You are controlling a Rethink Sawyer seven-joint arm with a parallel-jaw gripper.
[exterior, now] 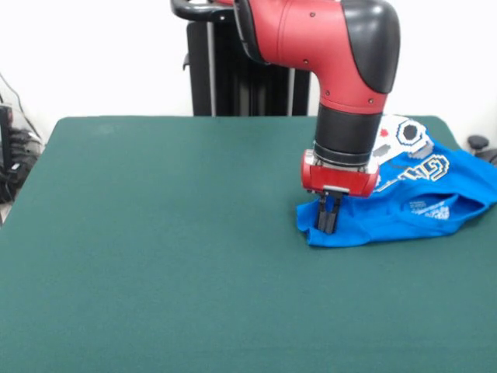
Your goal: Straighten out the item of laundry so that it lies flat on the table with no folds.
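Front view: bright blue crumpled cotton T-shirt (411,203) lay bunched at three o'clock on dark green felt tabletop (155,233). Black-fingered gripper (327,216) pinched its left edge. Soft, light, limp; best held at hem.

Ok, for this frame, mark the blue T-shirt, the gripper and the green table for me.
blue T-shirt (423,214): front view, on the plain blue fabric below the white print.
gripper (327,217): front view, between its dark fingertips at the shirt's crumpled edge.
green table (155,233): front view, on bare cloth beside the shirt.
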